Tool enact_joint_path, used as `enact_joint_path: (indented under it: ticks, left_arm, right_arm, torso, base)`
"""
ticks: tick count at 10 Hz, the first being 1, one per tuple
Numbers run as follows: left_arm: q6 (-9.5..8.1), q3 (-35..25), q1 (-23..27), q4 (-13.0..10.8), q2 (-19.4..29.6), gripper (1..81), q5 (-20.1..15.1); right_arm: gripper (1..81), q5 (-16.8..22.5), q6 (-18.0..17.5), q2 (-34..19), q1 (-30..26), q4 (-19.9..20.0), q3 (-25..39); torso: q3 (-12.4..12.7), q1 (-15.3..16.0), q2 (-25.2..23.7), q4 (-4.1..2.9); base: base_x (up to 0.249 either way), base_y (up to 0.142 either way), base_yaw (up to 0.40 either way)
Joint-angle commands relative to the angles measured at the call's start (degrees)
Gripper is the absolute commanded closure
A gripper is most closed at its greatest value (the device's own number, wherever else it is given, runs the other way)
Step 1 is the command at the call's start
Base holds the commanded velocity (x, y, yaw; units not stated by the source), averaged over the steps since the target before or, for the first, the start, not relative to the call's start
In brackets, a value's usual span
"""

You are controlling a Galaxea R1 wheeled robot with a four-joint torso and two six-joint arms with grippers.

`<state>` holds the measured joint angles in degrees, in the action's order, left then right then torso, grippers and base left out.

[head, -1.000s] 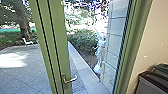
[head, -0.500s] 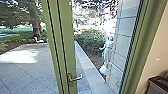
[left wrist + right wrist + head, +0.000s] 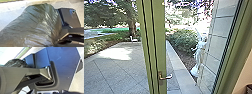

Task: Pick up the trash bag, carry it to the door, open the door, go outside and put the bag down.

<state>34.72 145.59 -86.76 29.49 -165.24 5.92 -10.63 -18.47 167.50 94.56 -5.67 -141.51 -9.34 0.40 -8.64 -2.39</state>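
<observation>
The trash bag [image 3: 37, 25], dark, shiny and wrinkled, bulges large in the left wrist view beside the robot's dark plate and jointed bar. Part of a dark, creased bag [image 3: 16, 63] also appears in the right wrist view, beyond the robot's own bar. Straight ahead in the head view is the door's green upright [image 3: 159, 45], with a metal lever handle [image 3: 165, 77] low on it, pointing right. I cannot tell from this angle whether the door is open.
A green frame post [image 3: 231, 50] rises on the right, beside a beige wall. Outside lie a paved yard [image 3: 116, 67], a low stone curb [image 3: 180, 72], a bush [image 3: 181, 41], a white statue [image 3: 199, 55] by a block wall [image 3: 220, 37], and a small white chair [image 3: 133, 39].
The whole head view has shifted, with the camera turning left. More of the yard's left side shows, and the dark bin at the lower right has nearly left the picture.
</observation>
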Motion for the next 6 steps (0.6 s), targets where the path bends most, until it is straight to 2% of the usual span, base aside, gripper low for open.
enact_joint_path:
  ticks: [1,6]
  left_arm:
    - [0.53,-0.13,2.86,-0.75,0.7,81.1,-3.38]
    - [0.53,-0.13,2.78,-0.84,0.7,81.1,-3.38]
  right_arm:
    - [1.0,2.81,0.1,-0.12,-1.87,-0.66,0.54]
    - [1.0,2.81,0.1,0.49,-1.87,-0.48,-0.6]
  torso:
    - [0.0,0.0,0.0,0.0]
    - [0.0,0.0,0.0,0.0]
  base:
    - [0.0,0.0,0.225]
    - [0.0,0.0,0.236]
